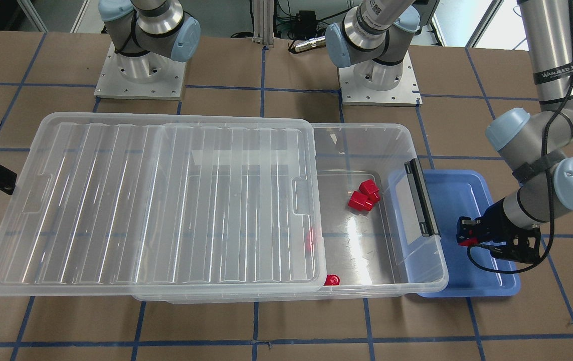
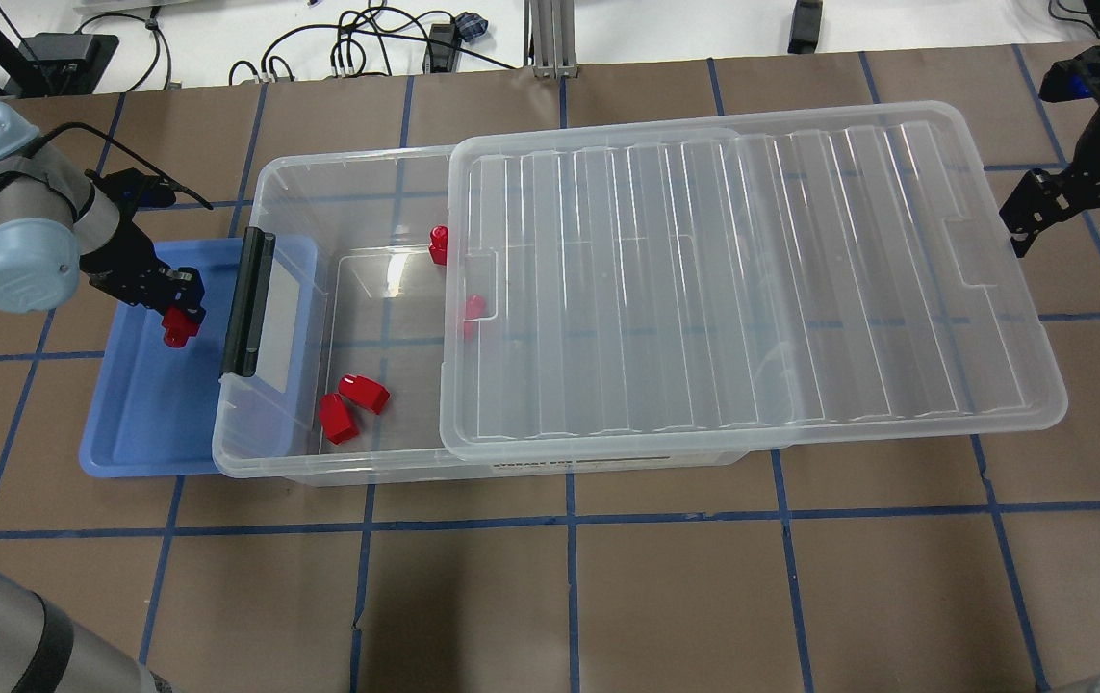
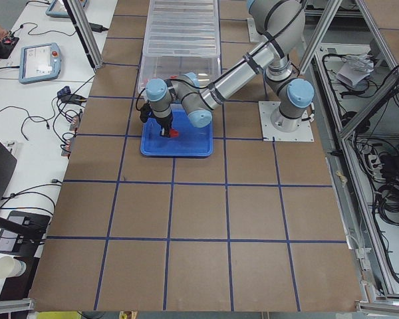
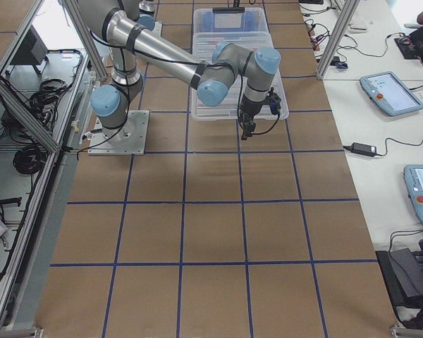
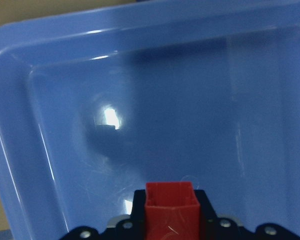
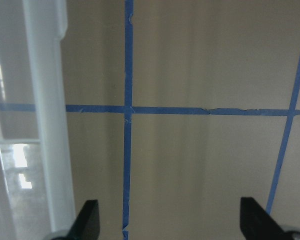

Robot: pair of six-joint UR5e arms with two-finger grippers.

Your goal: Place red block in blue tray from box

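Observation:
My left gripper [image 2: 180,325] is opening to let go of a red block [image 2: 176,333] just above the floor of the blue tray [image 2: 140,423]. The left wrist view shows the block [image 5: 170,212] between the jaws over the tray's floor [image 5: 165,115]. In the front view the gripper [image 1: 466,235] hangs over the tray [image 1: 466,286]. The clear box [image 2: 290,462] holds four more red pieces [image 2: 351,404], and its ribbed lid [image 2: 752,279] is slid aside. My right gripper [image 2: 1069,226] is open and empty past the lid's far end.
A red round cap-like piece [image 2: 438,243] lies at the box's back wall and another red piece [image 2: 473,308] sits under the lid's edge. The black latch bar [image 2: 249,300] stands between box and tray. Brown table with blue tape lines [image 2: 569,520] lies around.

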